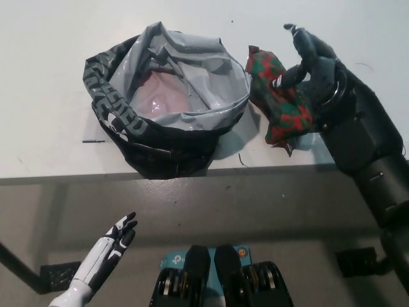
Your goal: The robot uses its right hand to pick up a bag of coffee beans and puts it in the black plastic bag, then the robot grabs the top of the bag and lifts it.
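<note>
Black right robot hand [305, 67] sits spread open against the red-and-green coffee bean bag [279, 98], right of the open black plastic bag [167, 105]; white left robot hand [117, 234] idles open, lower left.

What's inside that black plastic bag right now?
The black plastic bag stands open on the table, showing only its shiny grey lining and a pinkish item inside. The coffee bean bag lies outside, beside it. Folds hide the inner edges.
</note>
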You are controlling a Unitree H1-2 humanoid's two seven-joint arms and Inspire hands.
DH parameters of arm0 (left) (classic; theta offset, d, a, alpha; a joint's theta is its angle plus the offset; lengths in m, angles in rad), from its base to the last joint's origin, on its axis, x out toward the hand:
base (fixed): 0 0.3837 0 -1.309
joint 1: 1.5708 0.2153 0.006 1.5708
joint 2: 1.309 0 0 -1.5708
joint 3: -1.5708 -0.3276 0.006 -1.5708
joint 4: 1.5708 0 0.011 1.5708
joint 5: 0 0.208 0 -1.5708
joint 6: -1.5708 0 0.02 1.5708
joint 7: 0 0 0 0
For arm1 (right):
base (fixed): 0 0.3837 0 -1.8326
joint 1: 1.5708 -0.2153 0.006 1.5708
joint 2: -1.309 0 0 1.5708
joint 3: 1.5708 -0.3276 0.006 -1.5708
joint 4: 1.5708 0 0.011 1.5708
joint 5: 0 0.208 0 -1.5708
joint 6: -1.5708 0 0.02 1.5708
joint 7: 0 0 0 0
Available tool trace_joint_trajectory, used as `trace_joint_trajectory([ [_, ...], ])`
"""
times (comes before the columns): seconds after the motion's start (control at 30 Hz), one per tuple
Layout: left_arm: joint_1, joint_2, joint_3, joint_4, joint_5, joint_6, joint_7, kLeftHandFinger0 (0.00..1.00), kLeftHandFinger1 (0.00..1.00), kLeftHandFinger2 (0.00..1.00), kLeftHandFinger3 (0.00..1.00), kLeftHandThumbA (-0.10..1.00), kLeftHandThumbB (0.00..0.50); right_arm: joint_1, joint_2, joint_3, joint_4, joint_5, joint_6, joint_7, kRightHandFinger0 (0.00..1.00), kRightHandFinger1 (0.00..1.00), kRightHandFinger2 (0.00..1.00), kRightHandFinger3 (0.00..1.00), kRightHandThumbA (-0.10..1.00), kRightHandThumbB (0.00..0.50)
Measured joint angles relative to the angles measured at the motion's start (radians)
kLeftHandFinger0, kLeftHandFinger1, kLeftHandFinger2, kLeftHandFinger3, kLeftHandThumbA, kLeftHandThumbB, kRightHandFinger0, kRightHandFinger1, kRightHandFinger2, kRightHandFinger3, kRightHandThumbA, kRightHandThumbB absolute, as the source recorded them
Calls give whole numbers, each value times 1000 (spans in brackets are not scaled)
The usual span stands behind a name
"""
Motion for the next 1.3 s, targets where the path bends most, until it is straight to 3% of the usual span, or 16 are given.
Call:
trace_joint_trajectory([
  [0.3,0,1,-6,0,1,-6,-14,1000,1000,1000,1000,1000,241,2,18,-13,39,26,0,0,1000,1000,1000,1000,1000,490],
  [0.43,0,5,-7,0,1,-8,-21,1000,1000,1000,1000,1000,241,2,18,-20,29,35,2,-1,1000,1000,1000,1000,1000,460],
  [0.53,0,5,-7,0,1,-11,-21,1000,1000,1000,1000,1000,223,2,15,-23,-4,39,4,-2,1000,1000,1000,1000,1000,411],
  [0.63,0,6,-7,0,1,-14,-22,1000,1000,1000,1000,1000,220,2,13,-43,-62,39,9,-2,1000,1000,1000,1000,1000,402],
  [0.73,0,6,-8,1,1,-19,-22,1000,1000,1000,1000,1000,216,1,11,-80,-131,39,14,-2,1000,1000,1000,1000,1000,349],
  [1.13,0,7,-9,1,6,-22,-22,1000,1000,1000,1000,1000,218,-9,-11,-162,-248,32,20,1,1000,1000,1000,1000,1000,331],
  [1.3,0,7,-10,1,6,-22,-28,1000,1000,1000,1000,1000,217,-5,-11,-158,-235,29,21,1,1000,1000,1000,1000,1000,377],
])
